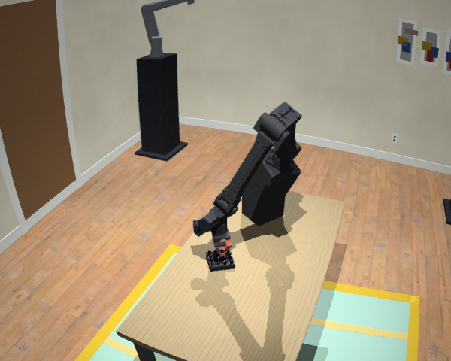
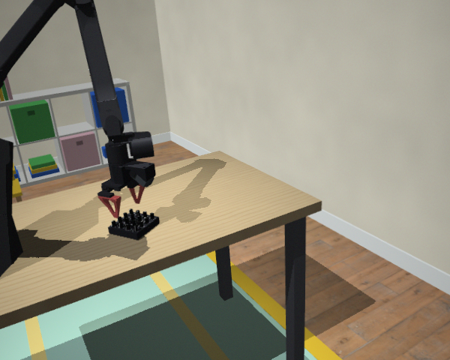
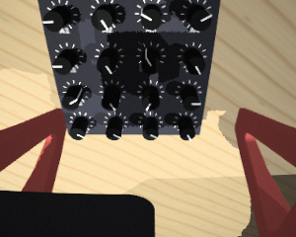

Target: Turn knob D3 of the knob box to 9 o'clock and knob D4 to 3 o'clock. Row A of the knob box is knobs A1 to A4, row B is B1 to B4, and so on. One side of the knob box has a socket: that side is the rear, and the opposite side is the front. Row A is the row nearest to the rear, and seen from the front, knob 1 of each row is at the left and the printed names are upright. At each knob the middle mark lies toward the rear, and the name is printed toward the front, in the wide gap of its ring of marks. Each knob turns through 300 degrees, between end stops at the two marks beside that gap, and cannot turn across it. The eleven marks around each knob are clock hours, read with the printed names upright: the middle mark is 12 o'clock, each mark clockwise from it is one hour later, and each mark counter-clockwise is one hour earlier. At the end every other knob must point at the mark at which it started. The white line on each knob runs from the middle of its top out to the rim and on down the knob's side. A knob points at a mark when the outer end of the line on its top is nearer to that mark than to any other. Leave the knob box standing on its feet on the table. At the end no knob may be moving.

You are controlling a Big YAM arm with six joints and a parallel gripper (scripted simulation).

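Observation:
The black knob box [image 1: 221,267] [image 2: 125,232] [image 3: 87,39] stands on the table. In the wrist view its printed names face the bottom, so row D is the lowest row. Knob D3 [image 3: 150,129] is third from the left there; its white line points down and right, roughly 4 o'clock. Knob D4 [image 3: 186,128] is at the right end; its line points almost straight down, slightly right, roughly 5 o'clock. My gripper [image 1: 222,254] [image 2: 127,209] [image 3: 150,118] is open and empty, above the box, with its red fingers left and right of row D in the wrist view. The row D names are hidden.
The other knobs of row D, D1 [image 3: 79,128] and D2 [image 3: 113,128], stand close beside D3. Knob C3 [image 3: 150,96] and knob C4 [image 3: 190,96] stand just behind. The table [image 1: 256,248] [image 2: 232,193] extends around the box. Shadows cover part of the box's top.

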